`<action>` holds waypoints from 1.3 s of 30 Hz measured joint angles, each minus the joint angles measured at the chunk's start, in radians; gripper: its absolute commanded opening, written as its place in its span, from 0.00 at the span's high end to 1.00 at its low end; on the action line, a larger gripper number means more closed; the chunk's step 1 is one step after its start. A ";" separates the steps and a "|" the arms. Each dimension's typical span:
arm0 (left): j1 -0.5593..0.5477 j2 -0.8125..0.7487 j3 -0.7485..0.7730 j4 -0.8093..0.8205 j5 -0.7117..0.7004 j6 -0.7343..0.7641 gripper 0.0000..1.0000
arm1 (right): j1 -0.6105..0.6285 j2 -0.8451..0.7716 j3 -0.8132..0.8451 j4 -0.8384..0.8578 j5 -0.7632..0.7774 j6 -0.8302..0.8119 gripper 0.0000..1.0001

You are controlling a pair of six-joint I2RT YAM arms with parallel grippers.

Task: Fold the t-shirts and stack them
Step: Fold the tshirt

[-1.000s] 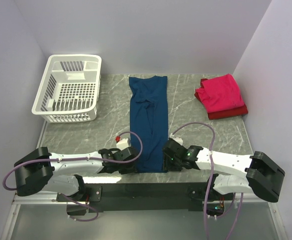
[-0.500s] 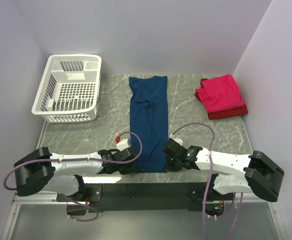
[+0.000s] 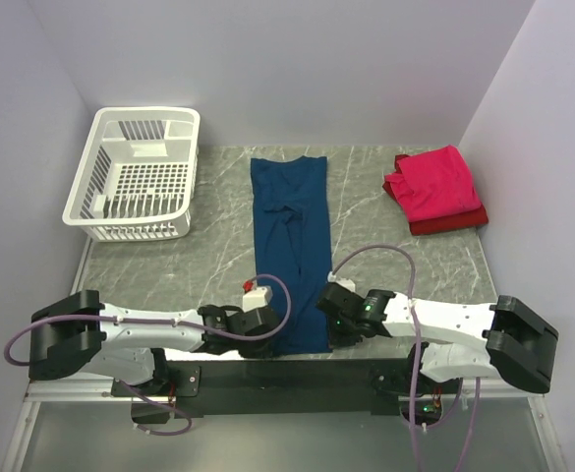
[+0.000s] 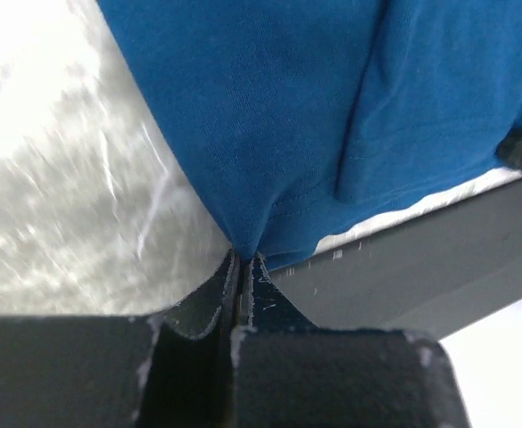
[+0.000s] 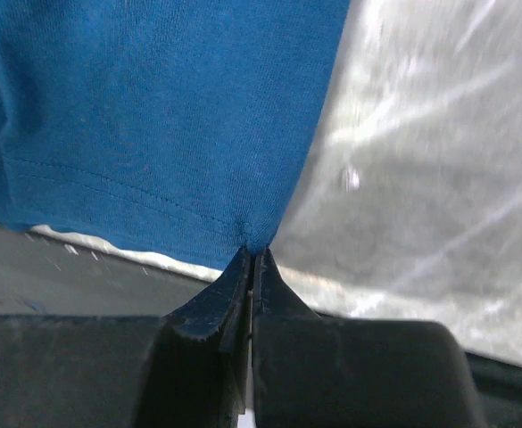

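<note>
A navy blue t-shirt (image 3: 292, 246) lies folded into a long strip down the middle of the table, its hem over the near edge. My left gripper (image 3: 271, 335) is shut on the hem's left corner; the left wrist view shows the cloth (image 4: 278, 134) pinched at my left gripper (image 4: 244, 256). My right gripper (image 3: 323, 323) is shut on the hem's right corner, and the blue cloth (image 5: 153, 125) is pinched at that gripper (image 5: 252, 251) in the right wrist view. Folded pinkish-red and darker red t-shirts (image 3: 434, 189) are stacked at the back right.
A white slotted basket (image 3: 135, 174) stands at the back left of the grey marbled table (image 3: 169, 270). The dark front rail (image 3: 287, 374) runs just below the hem. Purple cables loop over both arms.
Both grippers have shut on the hem corners. The blue t-shirt has slid toward the near edge and slightly left, and both wrists have moved nearer.
</note>
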 measured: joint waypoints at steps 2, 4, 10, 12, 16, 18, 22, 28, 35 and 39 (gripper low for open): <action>-0.031 -0.001 0.006 -0.020 -0.001 -0.005 1.00 | 0.024 -0.006 0.007 -0.036 -0.007 0.003 1.00; -0.055 -0.013 0.009 -0.051 -0.002 -0.016 1.00 | 0.045 -0.024 0.013 -0.079 -0.014 0.008 1.00; -0.079 -0.177 0.010 -0.163 -0.045 -0.090 1.00 | 0.064 -0.146 0.084 -0.190 0.001 0.035 1.00; -0.079 -0.238 0.011 -0.174 -0.081 -0.114 1.00 | 0.063 -0.173 0.121 -0.204 0.023 0.038 1.00; -0.064 -0.272 0.011 -0.153 -0.125 -0.136 1.00 | 0.055 -0.154 0.170 -0.189 0.068 0.033 1.00; -0.039 -0.258 0.011 -0.140 -0.142 -0.134 1.00 | 0.040 -0.112 0.182 -0.168 0.085 0.022 1.00; 0.058 -0.225 0.003 -0.087 -0.161 -0.101 1.00 | -0.006 -0.005 0.218 -0.130 0.122 -0.021 1.00; 0.240 -0.161 -0.003 0.023 -0.166 0.033 1.00 | -0.097 0.095 0.298 -0.065 0.163 -0.111 1.00; 0.416 0.010 0.068 0.118 -0.140 0.223 1.00 | -0.243 0.209 0.394 0.018 0.168 -0.232 1.00; 0.483 0.106 0.165 0.156 -0.121 0.327 1.00 | -0.304 0.319 0.472 0.048 0.168 -0.294 1.00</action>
